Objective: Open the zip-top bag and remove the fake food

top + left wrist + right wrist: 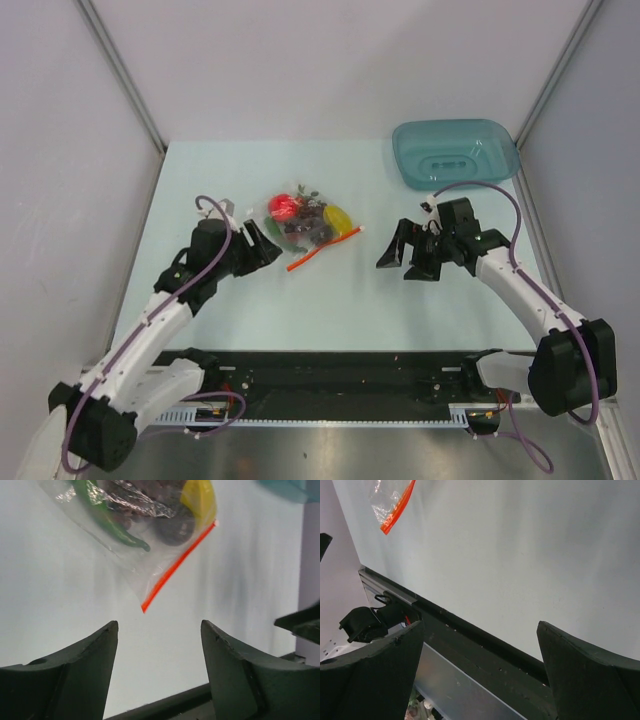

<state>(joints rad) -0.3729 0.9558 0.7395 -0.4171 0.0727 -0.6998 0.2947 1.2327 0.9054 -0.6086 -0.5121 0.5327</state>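
The left arm (150, 325) and right arm (525, 295) have white links, black joints and purple cables (512, 208) looping behind dark, wedge-shaped fingers (75, 680).

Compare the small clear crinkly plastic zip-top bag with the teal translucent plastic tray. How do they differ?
The clear crinkly plastic zip-top bag is stuffed with colourful plastic fake food; the teal translucent plastic tray holds none. The bag is colourless apart from its orange-red zipper strip; the tray is teal throughout. The bag is crumpled; the tray is smoothly moulded. Both are see-through plastic.
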